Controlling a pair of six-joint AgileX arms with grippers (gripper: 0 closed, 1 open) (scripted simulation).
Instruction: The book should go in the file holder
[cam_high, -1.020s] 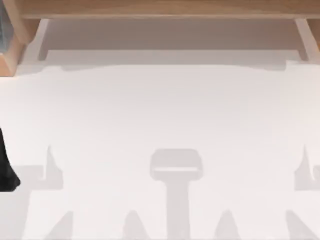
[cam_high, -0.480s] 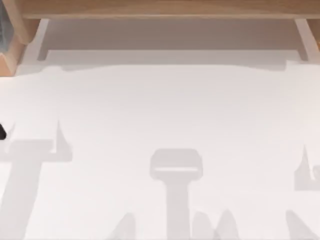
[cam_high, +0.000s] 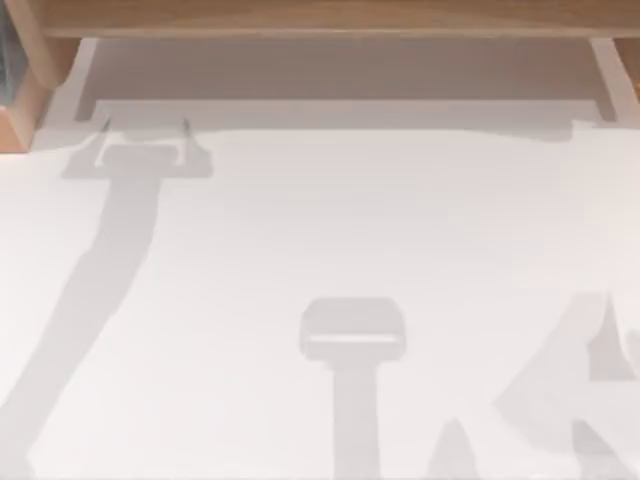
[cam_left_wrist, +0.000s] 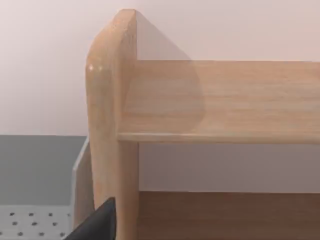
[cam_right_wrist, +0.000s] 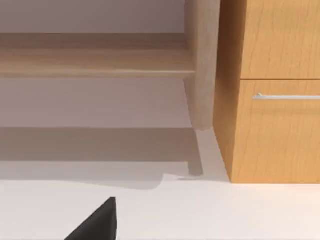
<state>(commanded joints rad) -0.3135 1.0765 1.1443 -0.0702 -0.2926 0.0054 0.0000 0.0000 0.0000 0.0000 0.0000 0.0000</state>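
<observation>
The file holder (cam_high: 22, 112) is light-brown wood at the table's back left corner. In the left wrist view the shelf's thick upright end board (cam_left_wrist: 107, 130) with a rounded top stands close ahead. A black wedge of my left gripper (cam_left_wrist: 99, 225) pokes in just in front of that board. A like black wedge of my right gripper (cam_right_wrist: 97, 222) hangs over the white table (cam_right_wrist: 225, 215). The book is out of view. In the top view my left arm's shadow (cam_high: 140, 158) reaches the back left, beside the holder.
A long wooden shelf (cam_high: 320, 18) runs along the back, and its board (cam_left_wrist: 225, 100) ends to the right of the holder. A wooden cabinet (cam_right_wrist: 275, 125) with a metal drawer handle stands at the shelf's right end. A grey perforated surface (cam_left_wrist: 30, 220) is part of the holder.
The dark shape at the top view's left edge has left the picture. The left arm's shadow has swept from front left to back left. Another shadow has come in beside the right arm's at front right.
</observation>
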